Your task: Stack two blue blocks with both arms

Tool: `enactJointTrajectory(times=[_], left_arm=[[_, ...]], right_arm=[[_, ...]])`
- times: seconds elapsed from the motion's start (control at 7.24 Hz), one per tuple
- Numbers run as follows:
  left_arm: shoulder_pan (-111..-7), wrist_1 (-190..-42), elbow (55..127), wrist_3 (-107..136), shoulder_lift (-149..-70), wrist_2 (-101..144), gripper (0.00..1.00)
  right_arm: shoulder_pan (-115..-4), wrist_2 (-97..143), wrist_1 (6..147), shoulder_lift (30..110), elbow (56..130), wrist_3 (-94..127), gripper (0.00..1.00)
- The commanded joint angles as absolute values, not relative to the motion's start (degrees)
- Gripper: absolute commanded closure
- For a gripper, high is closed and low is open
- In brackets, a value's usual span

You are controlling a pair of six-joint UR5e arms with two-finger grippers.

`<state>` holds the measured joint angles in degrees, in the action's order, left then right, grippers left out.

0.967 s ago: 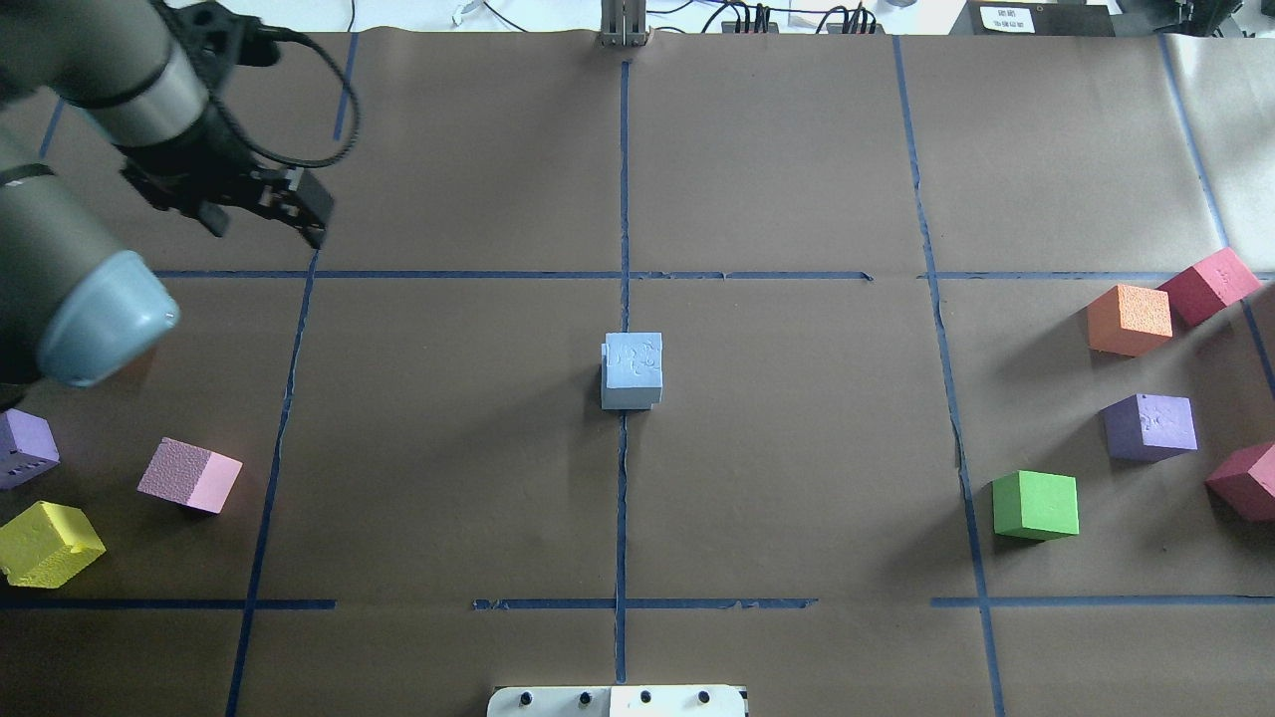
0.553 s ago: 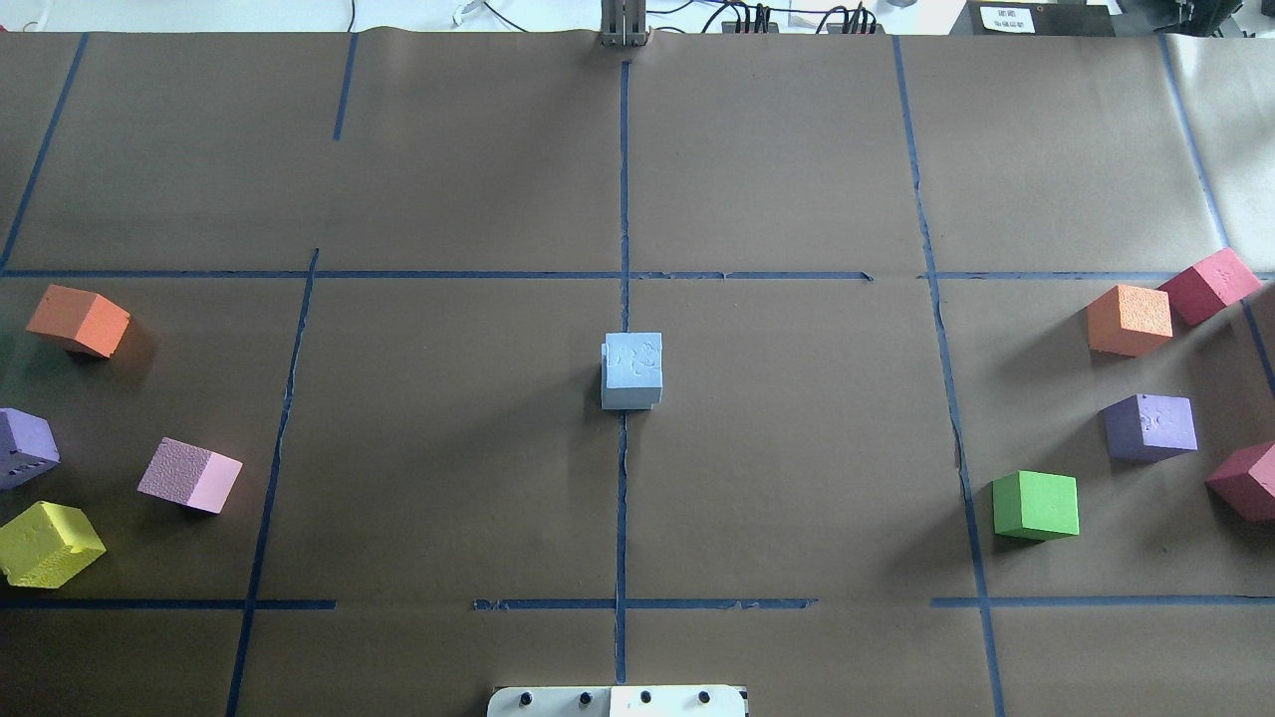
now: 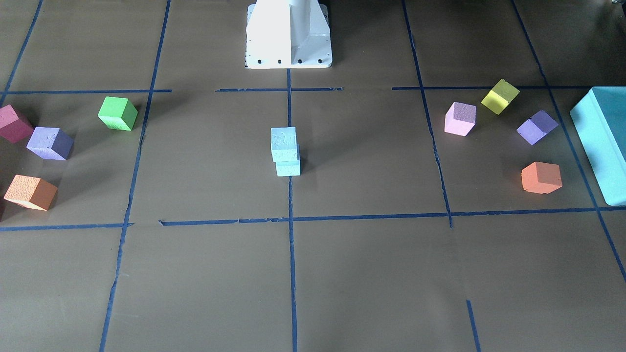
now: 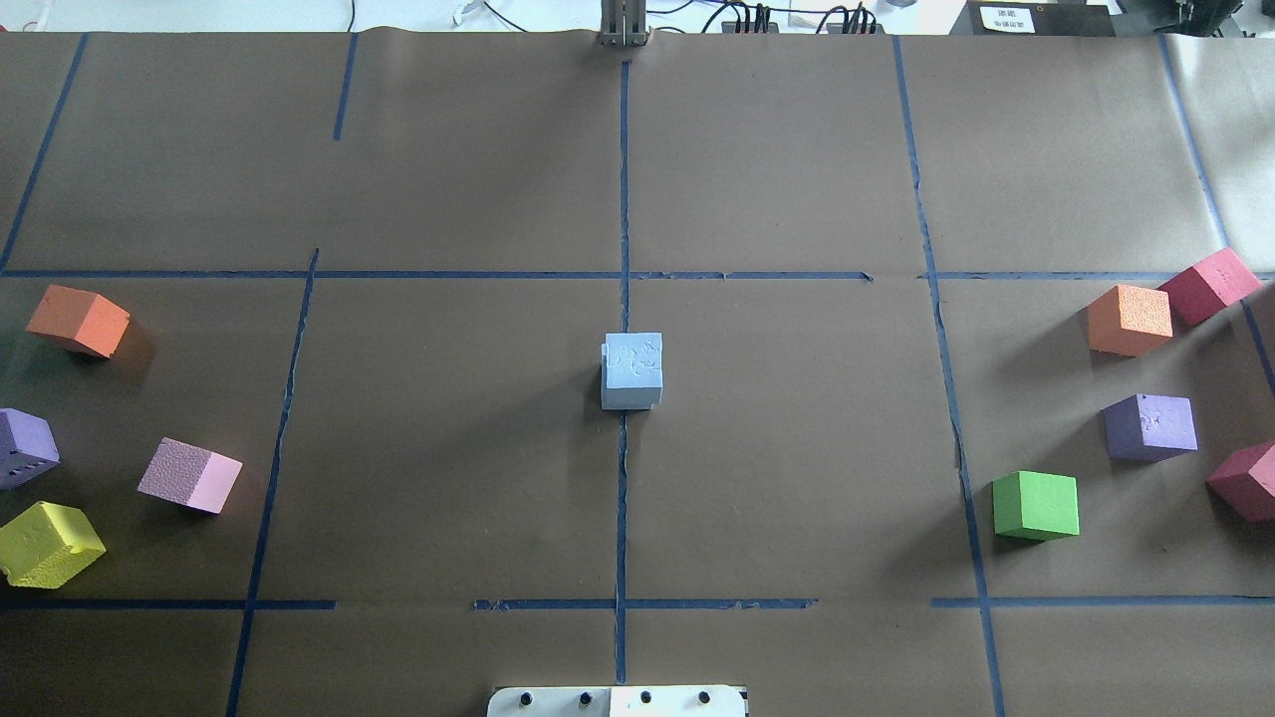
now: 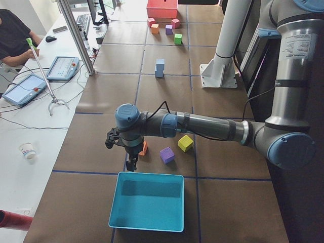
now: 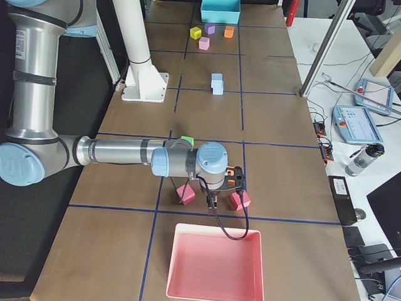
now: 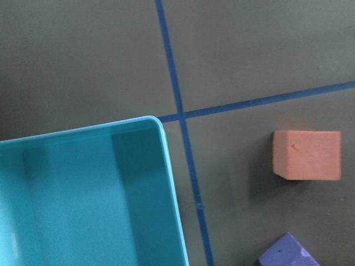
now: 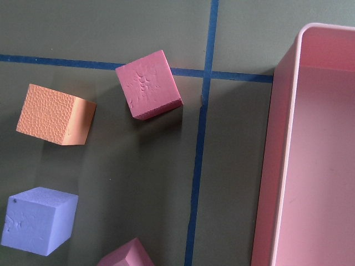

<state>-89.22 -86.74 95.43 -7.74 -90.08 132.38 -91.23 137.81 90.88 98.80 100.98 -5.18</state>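
The two pale blue blocks stand stacked at the table's centre, on the middle tape line. The upper block (image 4: 632,360) sits slightly offset on the lower block (image 3: 288,168). The stack also shows far off in the exterior left view (image 5: 159,67) and in the exterior right view (image 6: 217,83). No gripper is near it. My left gripper (image 5: 131,165) hangs over the table beside the teal box (image 5: 147,200). My right gripper (image 6: 212,202) hangs by the pink tray (image 6: 213,263). I cannot tell whether either is open or shut. Both wrist views show no fingers.
Coloured cubes lie at both table ends: an orange cube (image 4: 78,321), a pink cube (image 4: 189,475), a yellow cube (image 4: 48,543), a green cube (image 4: 1036,505), a purple cube (image 4: 1150,426) and red ones. The white pedestal (image 3: 288,34) stands at the robot's edge.
My left arm has left the overhead view toward the left end and uncovered the orange cube there. The blue stack has not moved.
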Motion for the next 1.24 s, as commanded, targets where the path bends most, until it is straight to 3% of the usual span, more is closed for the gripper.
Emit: enactJointTrajectory(times=[0.0, 1.11], left_arm=[[-89.65, -88.51, 93.08, -7.65, -88.95, 132.36, 0.00], [-89.91, -88.33, 92.64, -3.60, -88.24, 137.73, 0.00]], right_arm=[[-91.23, 137.81, 90.88, 98.70, 100.99, -5.10, 0.00], [-91.23, 137.81, 90.88, 98.53, 100.99, -5.01, 0.00]])
